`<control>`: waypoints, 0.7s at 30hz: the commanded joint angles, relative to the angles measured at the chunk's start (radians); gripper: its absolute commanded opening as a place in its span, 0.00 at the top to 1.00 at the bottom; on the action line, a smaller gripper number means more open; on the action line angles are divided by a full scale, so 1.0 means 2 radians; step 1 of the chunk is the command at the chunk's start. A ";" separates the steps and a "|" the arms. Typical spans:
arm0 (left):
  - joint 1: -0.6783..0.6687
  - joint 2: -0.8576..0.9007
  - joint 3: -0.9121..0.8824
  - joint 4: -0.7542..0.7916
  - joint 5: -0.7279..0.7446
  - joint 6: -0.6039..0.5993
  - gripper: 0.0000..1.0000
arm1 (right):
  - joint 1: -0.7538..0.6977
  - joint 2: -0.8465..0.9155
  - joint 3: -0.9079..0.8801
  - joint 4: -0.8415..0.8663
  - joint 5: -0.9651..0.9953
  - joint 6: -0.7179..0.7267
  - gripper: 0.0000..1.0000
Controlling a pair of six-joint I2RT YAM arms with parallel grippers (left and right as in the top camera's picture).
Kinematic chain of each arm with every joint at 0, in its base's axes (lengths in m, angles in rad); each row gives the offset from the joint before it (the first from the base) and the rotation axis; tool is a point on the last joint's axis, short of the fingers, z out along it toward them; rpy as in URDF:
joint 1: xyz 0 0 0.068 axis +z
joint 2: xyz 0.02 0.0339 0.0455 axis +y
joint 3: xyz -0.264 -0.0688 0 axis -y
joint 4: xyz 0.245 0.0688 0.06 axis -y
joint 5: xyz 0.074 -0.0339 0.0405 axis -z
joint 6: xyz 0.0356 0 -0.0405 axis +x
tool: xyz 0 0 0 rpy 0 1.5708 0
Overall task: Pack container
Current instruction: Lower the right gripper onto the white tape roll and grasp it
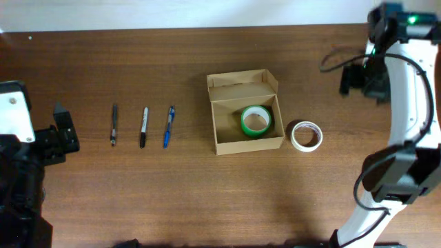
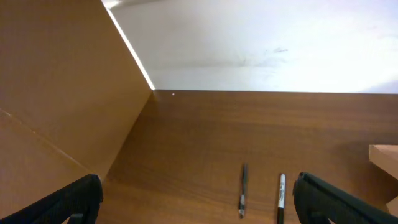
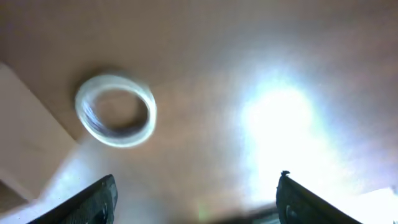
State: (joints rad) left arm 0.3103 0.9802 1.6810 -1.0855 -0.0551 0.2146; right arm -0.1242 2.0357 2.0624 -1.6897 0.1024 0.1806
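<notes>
The container (image 1: 227,127) sits at the middle of the worktop (image 1: 138,55) with its flap lid folded back on the far side. A green tape roll (image 1: 255,120) lies flat inside it, towards its right wall. A whitish tape roll (image 1: 306,135) lies on the wood just outside that wall, and this looks like the next thing to pack.

The right end effector (image 3: 196,180) hangs to the right of and beyond that roll with its fingers wide apart and nothing between them. To do the pick well, I would centre the roll under the fingers, put one finger through the hole and one outside the band, and close only once low enough to catch the band. The roll then has to be lifted high enough to clear the box wall and set down left of the green roll, where the floor is bare.

The left end effector (image 2: 198,180) is spread open and empty at the left edge. It faces a black pen (image 1: 114,124), a marker (image 1: 144,127) and a blue pen (image 1: 168,126), which lie in a row well left of the container.

The right wrist view is smeared and washed out by glare, so how high the fingers are above the worktop cannot be judged. In the left wrist view only a corner of the box shows, and the blue pen is out of view.
</notes>
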 commanded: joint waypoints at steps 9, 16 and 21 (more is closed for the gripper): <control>-0.002 0.004 0.001 -0.004 0.007 0.009 0.01 | 0.108 -0.080 -0.210 0.035 -0.057 0.038 0.19; -0.002 0.005 0.001 -0.004 0.008 0.010 0.01 | 0.137 -0.215 -0.325 0.059 -0.088 0.095 0.19; -0.002 0.010 0.001 -0.004 0.008 0.010 0.01 | 0.137 -0.304 -0.431 0.117 -0.079 0.117 0.19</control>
State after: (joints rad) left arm 0.3103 0.9897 1.6810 -1.0950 -0.0551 0.2184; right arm 0.1413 1.4837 1.2926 -1.4952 -0.0547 0.3595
